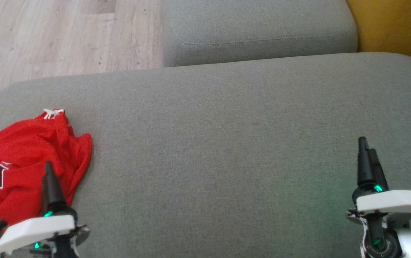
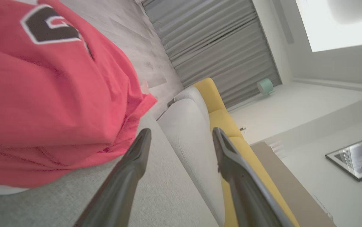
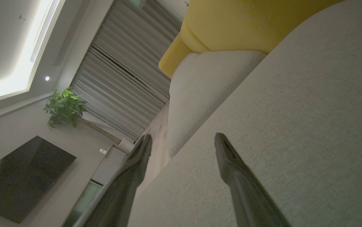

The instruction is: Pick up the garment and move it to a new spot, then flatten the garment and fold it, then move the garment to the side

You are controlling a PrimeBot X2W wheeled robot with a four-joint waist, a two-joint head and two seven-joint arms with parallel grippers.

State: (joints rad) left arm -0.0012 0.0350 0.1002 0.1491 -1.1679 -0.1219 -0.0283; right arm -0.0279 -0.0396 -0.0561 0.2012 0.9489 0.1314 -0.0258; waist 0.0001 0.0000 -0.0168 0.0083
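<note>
The garment [image 1: 29, 161] is a crumpled red jersey with a black-and-white letter print, heaped at the left end of the big grey cushion [image 1: 226, 143]. My left gripper [image 1: 48, 168] hovers over the heap's near right edge. In the left wrist view the garment [image 2: 48, 94] bulks just left of that gripper [image 2: 181, 130], whose fingers [image 2: 136, 164] stand wide apart with nothing between them. Far off at the lower right, my right gripper [image 1: 366, 145] is above bare cushion. It is open and empty in its own view [image 3: 183, 136].
A second grey cushion [image 1: 259, 28] lies beyond the big one, with a yellow seat back [image 1: 398, 25] at the top right. Wooden floor [image 1: 47, 36] runs along the far left. The big cushion's left edge curves down right beside the garment.
</note>
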